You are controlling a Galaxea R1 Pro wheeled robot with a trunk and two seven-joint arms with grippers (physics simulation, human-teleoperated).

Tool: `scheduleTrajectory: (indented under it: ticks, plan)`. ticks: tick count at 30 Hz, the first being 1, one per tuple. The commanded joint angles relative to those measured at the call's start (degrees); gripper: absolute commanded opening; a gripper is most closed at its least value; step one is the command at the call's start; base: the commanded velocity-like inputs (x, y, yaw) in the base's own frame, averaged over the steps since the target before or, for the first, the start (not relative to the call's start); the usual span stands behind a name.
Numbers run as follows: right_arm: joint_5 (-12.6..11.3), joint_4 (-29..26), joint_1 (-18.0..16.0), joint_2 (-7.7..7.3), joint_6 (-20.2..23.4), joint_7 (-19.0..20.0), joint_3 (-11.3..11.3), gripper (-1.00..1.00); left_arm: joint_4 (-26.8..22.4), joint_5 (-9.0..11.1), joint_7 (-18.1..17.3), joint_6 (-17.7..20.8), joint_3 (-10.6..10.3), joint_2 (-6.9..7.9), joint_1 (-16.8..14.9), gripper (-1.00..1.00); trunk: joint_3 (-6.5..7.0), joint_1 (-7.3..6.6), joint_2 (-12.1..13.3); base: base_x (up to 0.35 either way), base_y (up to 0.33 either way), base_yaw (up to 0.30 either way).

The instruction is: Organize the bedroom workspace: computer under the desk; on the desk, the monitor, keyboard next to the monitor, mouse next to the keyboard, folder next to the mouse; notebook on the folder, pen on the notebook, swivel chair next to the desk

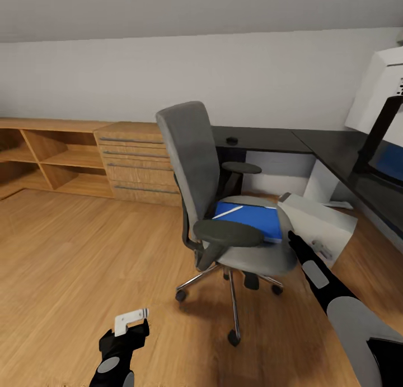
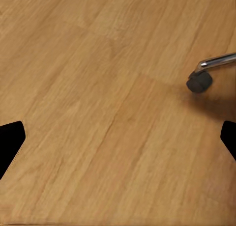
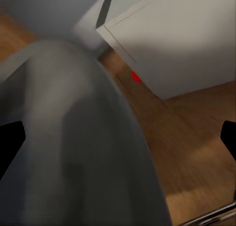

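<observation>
- A grey swivel chair (image 1: 224,208) stood at the centre of the head view on the wood floor (image 1: 84,247); on its seat lay the blue folder (image 1: 254,219) with the pen (image 1: 228,212) across it
- The right tool (image 1: 292,237), at four o'clock from the folder, hovered by the seat's edge, fingers apart and empty
- The left tool (image 1: 131,320) hung low at seven o'clock, apart, empty
- To lift the folder well, the right tool should probably slide under one edge and keep it level so the pen stays put
- The black worktop (image 1: 268,140) with the mouse (image 1: 232,140) and monitor (image 1: 380,90) showed in the head view
- The right wrist view showed the computer (image 3: 182,39) and a red spot beside it up close
</observation>
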Motion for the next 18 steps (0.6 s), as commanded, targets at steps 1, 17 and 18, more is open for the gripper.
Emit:
scheduleTrajectory:
  ticks: [1, 17, 18]
  plan:
    - [-0.8, 1.1, 0.0, 1.48, -0.2, 0.0, 0.3, 1.00, -0.1, 0.5, 0.5, 0.1, -0.1, 0.01, 0.0, 1.00, -0.08, 0.00, 0.0, 0.000, 0.000, 0.255]
    - [-0.8, 0.9, 0.1, 1.61, -0.2, 0.2, 0.2, 1.00, 0.0, 0.5, 0.5, 0.1, -0.1, 0.01, 0.0, 1.00, -0.39, 0.00, 0.0, 0.037, 0.000, 0.149]
    - [-0.8, 0.9, 0.1, 1.61, -0.2, 0.2, 0.2, 1.00, 0.0, 0.5, 0.6, 0.1, -0.1, 0.01, 0.0, 1.00, -0.39, 0.00, 0.0, 0.281, 0.000, 0.002]
